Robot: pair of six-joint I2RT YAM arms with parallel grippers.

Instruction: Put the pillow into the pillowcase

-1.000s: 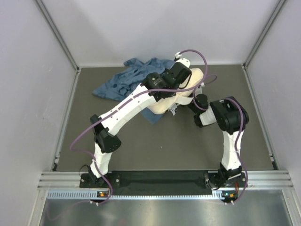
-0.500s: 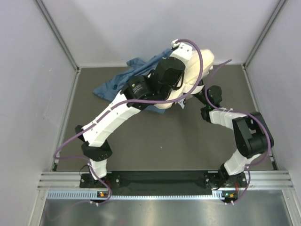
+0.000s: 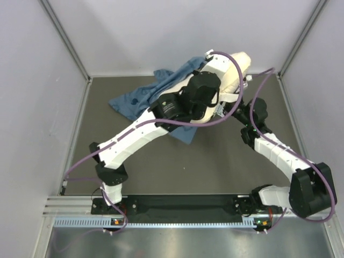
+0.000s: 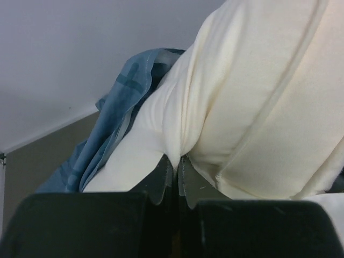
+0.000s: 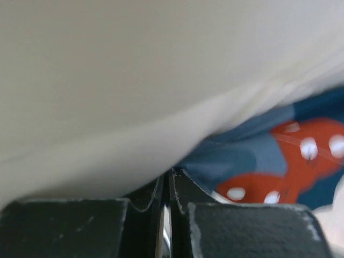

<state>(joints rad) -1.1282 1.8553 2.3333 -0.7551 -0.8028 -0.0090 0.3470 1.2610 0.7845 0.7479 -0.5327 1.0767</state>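
Observation:
The cream-white pillow [image 3: 239,62] is lifted at the back right, leaning toward the rear wall. My left gripper [image 4: 178,160] is shut on a pinched fold of the pillow [image 4: 258,97]; in the top view it [image 3: 227,79] is mostly hidden under its wrist. My right gripper [image 5: 170,174] is shut at the pillow's lower edge [image 5: 134,80]; in the top view it sits below the pillow [image 3: 233,107]. The blue pillowcase [image 3: 141,99] lies crumpled to the left, partly under the pillow, and also shows in the left wrist view [image 4: 121,107]. Its red bow print [image 5: 301,156] lies just beyond my right fingers.
The dark grey table [image 3: 215,161] is boxed in by pale walls on three sides. The rear wall [image 3: 177,32] is right behind the pillow. The left arm's forearm [image 3: 134,140] crosses diagonally over the pillowcase's near corner.
Both grippers have risen and moved right and toward the back wall with the pillow. The pillowcase's near edge has been dragged along, and the right arm has stretched out.

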